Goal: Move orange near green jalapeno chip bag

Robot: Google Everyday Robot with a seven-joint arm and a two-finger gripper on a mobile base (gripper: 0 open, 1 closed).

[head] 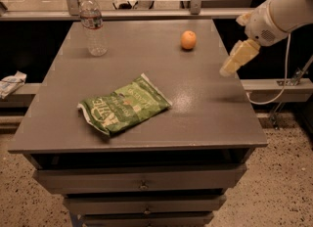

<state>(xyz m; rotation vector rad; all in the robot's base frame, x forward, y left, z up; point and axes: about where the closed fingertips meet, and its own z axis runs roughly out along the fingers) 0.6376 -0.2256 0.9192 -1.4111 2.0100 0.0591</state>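
Surface: grey table (220, 123) on a speckled floor, with a glass rail behind it.
Orange: the orange (188, 40) sits at 1 o'clock on the top, well apart from the green jalapeno chip bag (124, 105), which lies flat toward 7 o'clock.
Claw: my gripper (228, 68) hangs over the 3 o'clock edge, holding nothing. It is set fully open.
Risk: the round fruit could roll off the far edge if I nudge it, and a low sweep could crumple the bag.
Containers: the capped water bottle (93, 25) stands upright at 11 o'clock, possibly part full. The drawers (142, 179) are shut, so their contents are hidden.
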